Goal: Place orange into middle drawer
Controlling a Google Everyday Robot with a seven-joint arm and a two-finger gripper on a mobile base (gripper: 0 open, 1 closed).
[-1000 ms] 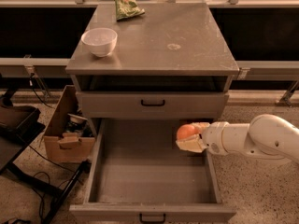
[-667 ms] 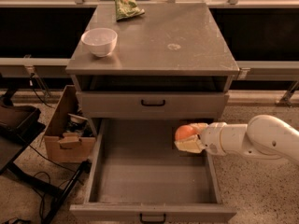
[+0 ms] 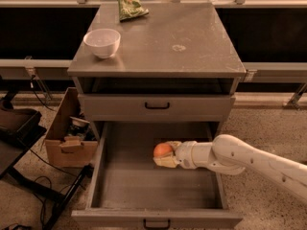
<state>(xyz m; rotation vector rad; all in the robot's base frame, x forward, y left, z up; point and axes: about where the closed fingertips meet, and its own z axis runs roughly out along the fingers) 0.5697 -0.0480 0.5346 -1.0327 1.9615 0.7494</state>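
Note:
The orange (image 3: 162, 150) is small and round. It sits between the fingers of my gripper (image 3: 165, 155), which is shut on it over the open middle drawer (image 3: 158, 188). The drawer is pulled far out, with a grey floor, side walls and a small black handle on its front. My white arm reaches in from the right over the drawer's right wall. The orange hangs over the middle of the drawer, toward its back.
A closed grey drawer (image 3: 157, 107) with a black handle is above. On the cabinet top stand a white bowl (image 3: 102, 42) and a green bag (image 3: 130, 4). A cardboard box (image 3: 69, 138) and cables lie on the floor at left.
My gripper has carried the orange to the left, from near the drawer's right wall to over its middle.

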